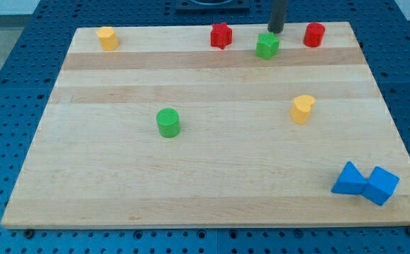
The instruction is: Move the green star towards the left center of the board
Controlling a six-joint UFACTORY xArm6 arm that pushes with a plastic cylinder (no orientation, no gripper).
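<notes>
The green star (267,46) sits near the view's top edge of the wooden board (212,176), right of centre. My tip (275,32) is just above and slightly right of the star, close to it or touching it. The rod rises straight out of the view's top. A red star-like block (221,35) lies to the left of the green star, and a red cylinder (314,34) lies to its right.
A yellow block (107,38) sits at the top left. A green cylinder (168,123) stands left of centre. A yellow heart-like block (303,109) is right of centre. Two blue blocks (365,183) lie together at the bottom right.
</notes>
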